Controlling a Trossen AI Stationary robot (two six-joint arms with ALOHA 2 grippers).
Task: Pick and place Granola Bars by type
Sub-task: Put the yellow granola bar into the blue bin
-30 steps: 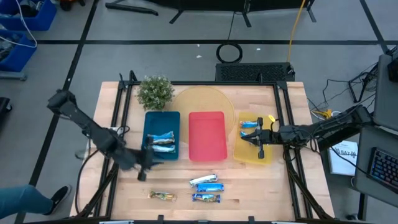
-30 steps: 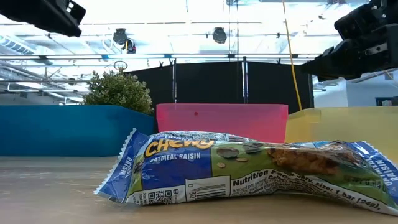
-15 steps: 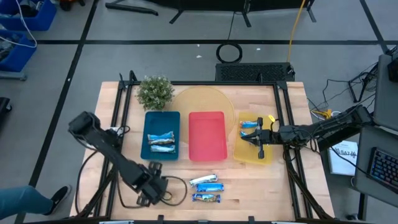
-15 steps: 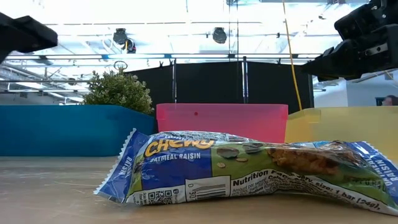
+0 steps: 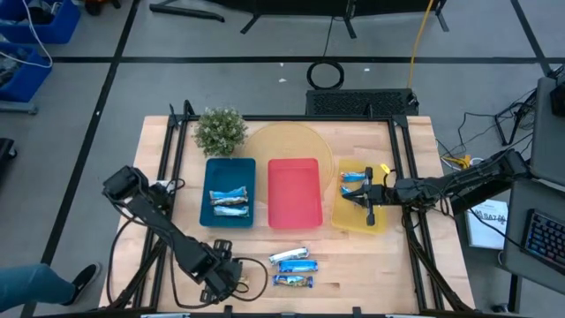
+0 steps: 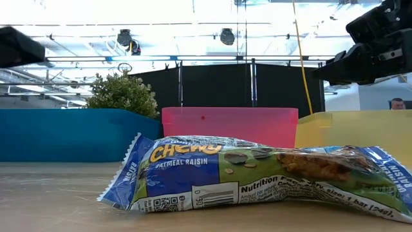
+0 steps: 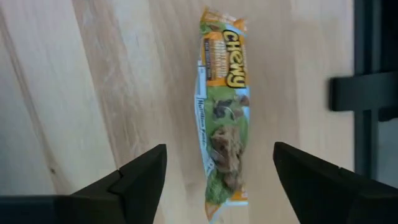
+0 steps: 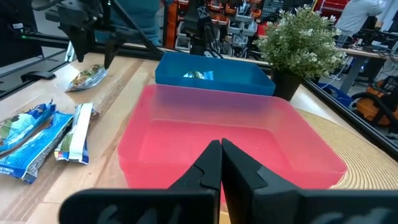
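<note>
Though hidden under the left gripper [image 5: 222, 281] from above, orange-and-green bar [image 7: 224, 112] lies flat on wooden table [image 5: 353, 274], between spread fingers [image 7: 143, 180], not touched. Beside it: three blue-and-white bars [image 5: 293, 269] near front edge. Further back: blue tray [image 5: 212, 168] holding three bars, labels unreadable; empty red tray [image 5: 294, 190]; yellow tray [image 5: 349, 219], one bar partly covered by right gripper [image 5: 369, 196], clenched on nothing.

Wood table [image 5: 353, 265] matt; bar wrappers [image 7: 224, 112] glossy foil; red tray [image 8: 224, 134] smooth plastic.
</note>
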